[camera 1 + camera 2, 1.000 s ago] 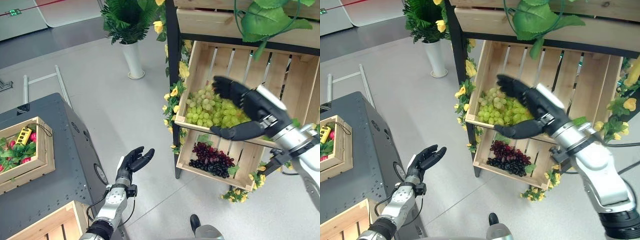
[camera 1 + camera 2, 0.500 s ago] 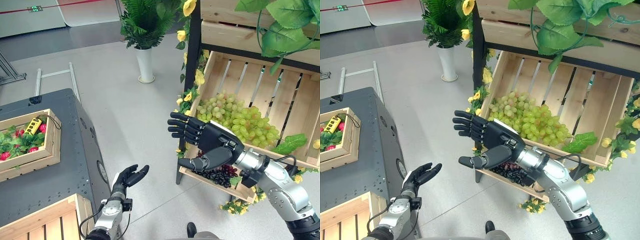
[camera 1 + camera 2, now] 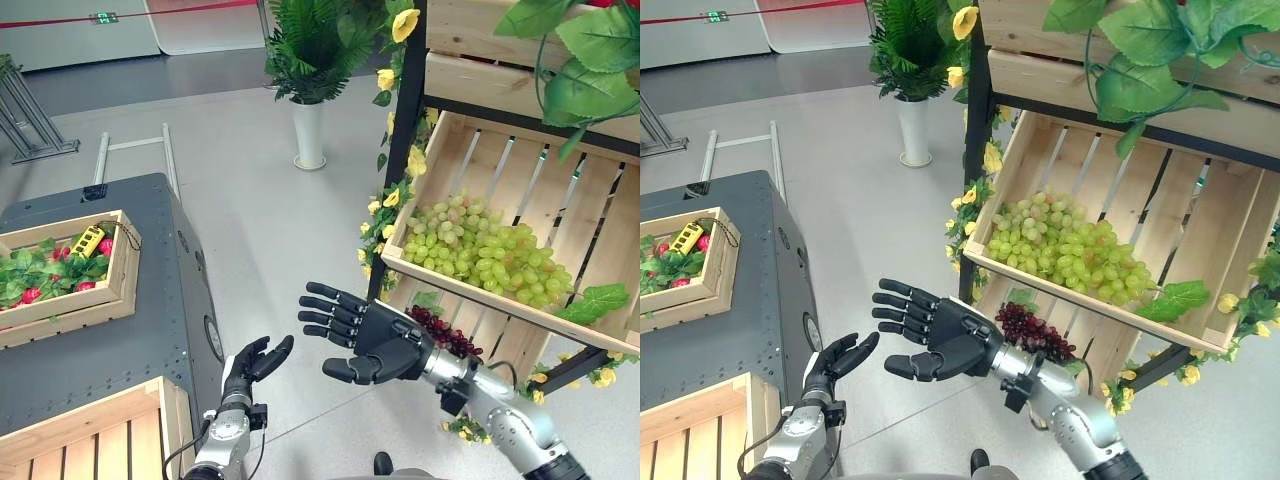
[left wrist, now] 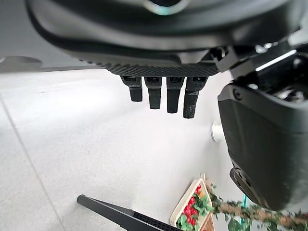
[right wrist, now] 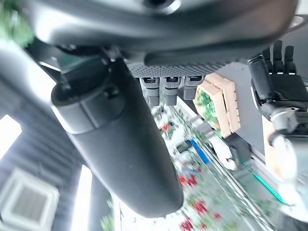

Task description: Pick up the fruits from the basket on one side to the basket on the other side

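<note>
floor [image 3: 270, 240] open | grape crate [image 3: 560, 190] (slanted) unobstructed above

Slatted wooden shelf crates [image 3: 600, 230] with green grapes [image 3: 480, 250] above, dark grapes [image 3: 1033, 332] below.

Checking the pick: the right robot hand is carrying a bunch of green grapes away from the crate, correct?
Not quite. The right robot hand is open and holds nothing; the green grapes lie in the upper crate. The left eye view shows it.
</note>
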Motion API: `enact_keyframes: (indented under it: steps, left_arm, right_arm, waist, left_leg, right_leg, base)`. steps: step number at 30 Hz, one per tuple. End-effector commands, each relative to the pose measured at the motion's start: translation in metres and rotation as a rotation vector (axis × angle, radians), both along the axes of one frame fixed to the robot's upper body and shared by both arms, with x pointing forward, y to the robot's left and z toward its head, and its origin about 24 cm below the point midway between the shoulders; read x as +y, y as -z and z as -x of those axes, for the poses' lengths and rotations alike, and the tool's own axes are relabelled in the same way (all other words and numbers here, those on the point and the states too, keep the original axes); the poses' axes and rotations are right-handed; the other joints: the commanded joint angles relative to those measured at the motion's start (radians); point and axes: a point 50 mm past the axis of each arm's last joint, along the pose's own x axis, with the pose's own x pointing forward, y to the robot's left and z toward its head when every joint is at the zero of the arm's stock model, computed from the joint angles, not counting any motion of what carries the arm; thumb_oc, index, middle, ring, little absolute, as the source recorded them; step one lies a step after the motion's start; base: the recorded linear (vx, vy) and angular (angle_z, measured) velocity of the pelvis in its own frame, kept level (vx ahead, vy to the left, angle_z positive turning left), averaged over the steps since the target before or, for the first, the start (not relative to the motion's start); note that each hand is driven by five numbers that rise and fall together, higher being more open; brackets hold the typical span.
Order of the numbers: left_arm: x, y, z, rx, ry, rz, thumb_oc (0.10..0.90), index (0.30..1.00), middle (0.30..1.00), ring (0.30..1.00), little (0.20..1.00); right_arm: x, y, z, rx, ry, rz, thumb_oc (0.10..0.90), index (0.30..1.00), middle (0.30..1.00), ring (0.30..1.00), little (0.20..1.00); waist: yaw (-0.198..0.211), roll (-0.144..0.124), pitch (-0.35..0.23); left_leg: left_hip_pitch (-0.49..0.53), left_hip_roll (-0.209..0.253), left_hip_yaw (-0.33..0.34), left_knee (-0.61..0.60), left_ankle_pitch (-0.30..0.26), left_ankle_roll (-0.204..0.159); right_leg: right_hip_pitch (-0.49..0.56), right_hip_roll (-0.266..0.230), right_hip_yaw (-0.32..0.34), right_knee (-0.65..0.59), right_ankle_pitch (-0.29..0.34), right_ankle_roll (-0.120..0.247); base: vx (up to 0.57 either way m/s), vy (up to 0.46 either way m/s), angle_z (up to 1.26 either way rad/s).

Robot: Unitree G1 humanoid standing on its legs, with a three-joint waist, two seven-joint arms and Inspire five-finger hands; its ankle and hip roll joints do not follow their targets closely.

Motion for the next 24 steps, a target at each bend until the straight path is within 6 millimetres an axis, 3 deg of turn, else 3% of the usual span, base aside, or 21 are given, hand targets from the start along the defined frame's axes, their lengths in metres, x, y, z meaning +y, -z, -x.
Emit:
enact_keyframes:
  steps: [1,16,24]
  left_arm:
    - [-0.007,-0.028,-0.037,-0.205,0.022,-0.028,0.8,0.9,0.9,0.9,0.9]
    - [-0.01,-0.015,-0.022,-0.114,0.028,-0.092,0.8,0.9,0.9,0.9,0.9]
    - [-0.011,-0.001,-0.012,-0.021,0.066,-0.095,0.8,0.9,0.9,0.9,0.9]
  right_arm:
    - [0.009,-0.028,-0.019,-0.23,0.111,-0.022,0.8,0.9,0.9,0.9,0.9]
    - [0.006,0.046,-0.013,-0.036,0.177,0.293,0.8,0.9,0.9,0.9,0.9]
    - [0.006,0.081,-0.006,0.107,0.207,0.344,0.8,0.9,0.9,0.9,0.9]
  waist:
    - [0.027,-0.001,0.02]
    - [0.075,-0.002,0.029]
    - [0.094,0.01,0.025]
  left_leg:
    - [-0.019,-0.049,-0.019,0.032,-0.117,0.052]
    - [-0.015,-0.05,-0.064,0.009,-0.098,0.044]
    - [-0.013,-0.05,-0.089,0.009,-0.094,0.043]
  right_leg:
    - [0.073,0.001,-0.022,0.023,-0.137,0.011]
    - [0.108,0.0,-0.095,0.004,-0.139,0.001]
    - [0.124,0.003,-0.127,0.027,-0.169,-0.013]
  base:
    - [-0.04,-0.051,0.13]
    - [-0.02,-0.058,0.14]
    - [-0.01,-0.038,0.13]
